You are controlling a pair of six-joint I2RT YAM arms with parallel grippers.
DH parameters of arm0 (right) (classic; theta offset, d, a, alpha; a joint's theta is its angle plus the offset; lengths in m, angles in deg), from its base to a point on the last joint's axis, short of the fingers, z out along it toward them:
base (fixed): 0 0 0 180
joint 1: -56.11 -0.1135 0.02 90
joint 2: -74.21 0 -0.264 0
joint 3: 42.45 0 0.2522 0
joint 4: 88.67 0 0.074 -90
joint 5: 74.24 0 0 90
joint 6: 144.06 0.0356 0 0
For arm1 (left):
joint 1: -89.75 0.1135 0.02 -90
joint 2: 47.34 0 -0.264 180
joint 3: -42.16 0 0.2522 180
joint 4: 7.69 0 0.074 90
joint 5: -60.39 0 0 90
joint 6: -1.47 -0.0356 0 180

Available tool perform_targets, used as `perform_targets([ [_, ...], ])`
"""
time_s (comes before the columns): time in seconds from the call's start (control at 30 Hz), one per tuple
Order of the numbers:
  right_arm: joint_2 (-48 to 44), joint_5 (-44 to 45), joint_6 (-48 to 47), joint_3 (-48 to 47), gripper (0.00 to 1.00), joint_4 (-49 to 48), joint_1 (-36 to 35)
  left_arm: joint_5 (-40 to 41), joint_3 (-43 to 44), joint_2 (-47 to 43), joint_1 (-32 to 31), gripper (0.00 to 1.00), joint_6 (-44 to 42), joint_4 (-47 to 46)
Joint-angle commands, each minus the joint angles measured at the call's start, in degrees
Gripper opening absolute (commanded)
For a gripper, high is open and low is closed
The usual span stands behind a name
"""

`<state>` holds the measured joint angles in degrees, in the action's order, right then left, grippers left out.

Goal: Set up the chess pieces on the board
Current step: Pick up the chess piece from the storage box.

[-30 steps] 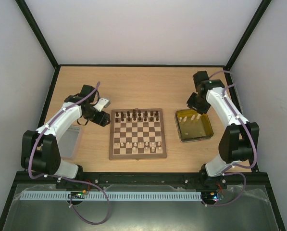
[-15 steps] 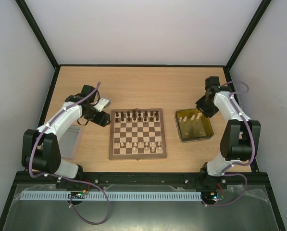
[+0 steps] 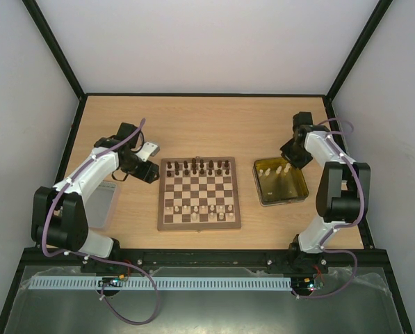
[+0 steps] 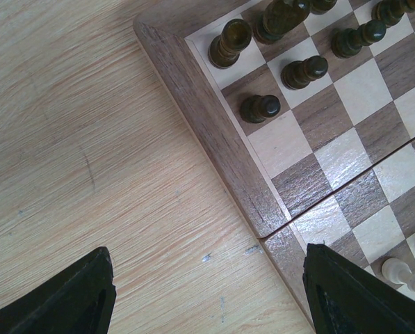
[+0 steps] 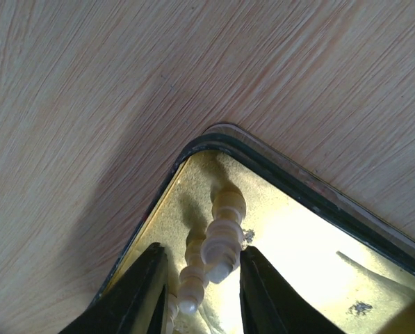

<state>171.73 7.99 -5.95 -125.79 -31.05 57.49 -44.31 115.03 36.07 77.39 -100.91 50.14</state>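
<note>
Right tool [image 5: 204,254] straddles a cream chess piece [image 5: 222,239] in the tray [image 5: 297,188] right of the board [image 3: 199,193], positioned for pickup; grip cannot be confirmed. Left tool [image 4: 214,299] stands open and empty left of the board, probably parked clear.

One high view, two close wrist views.
The top camera looks down from above and behind the arms [image 3: 89,170] onto the whole counter [image 3: 214,125]. The left wrist camera hangs close over a board [image 4: 214,153] corner, facing down; the right wrist camera sits even nearer at the tray [image 5: 277,169] corner (both spots also show from the top).
</note>
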Motion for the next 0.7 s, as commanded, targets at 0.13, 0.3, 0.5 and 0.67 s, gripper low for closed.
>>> perform_targets([
  [0.13, 1.96, 1.00, 0.58, 0.44, 0.23, -1.11, 0.29, 0.55, -0.62, 0.56, -0.20, 0.75, 0.34, 0.57],
  [0.3, 2.01, 0.85, 0.50, 1.77, 0.22, -1.46, 0.34, 0.69, -0.61, 0.33, -0.21, 0.75, 0.32, 0.57],
  [0.5, 1.42, 0.30, 0.27, 3.15, 0.10, -1.99, 0.35, 0.73, -0.58, 0.21, -0.12, 0.75, 0.40, 0.49],
  [0.67, 0.75, 0.30, -0.06, 3.49, 0.02, -1.93, 0.37, 0.74, -0.63, 0.28, -0.12, 0.75, 0.43, 0.49],
])
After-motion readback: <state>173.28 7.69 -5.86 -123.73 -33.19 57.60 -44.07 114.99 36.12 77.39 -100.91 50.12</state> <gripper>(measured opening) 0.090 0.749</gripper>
